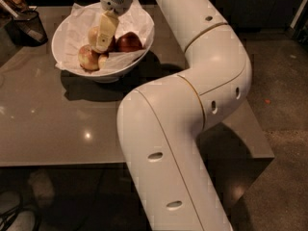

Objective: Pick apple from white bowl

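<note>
The white bowl point(67, 35), lined with crinkled white paper, stands on the far left part of the table. In it lie the large pale yellow-tan apple point(93, 34), a deep red apple point(129, 42) to its right and two smaller yellow-red apples point(88, 57) in front. My gripper point(105, 36) reaches down into the bowl from above. It is right at the pale apple's right side and partly hides it.
A small black mesh basket point(30, 25) stands at the far left, beside the bowl. My big white arm point(192, 105) arches over the right half of the glossy grey table point(57, 129). The table's front edge runs low across the view, with dark floor beyond.
</note>
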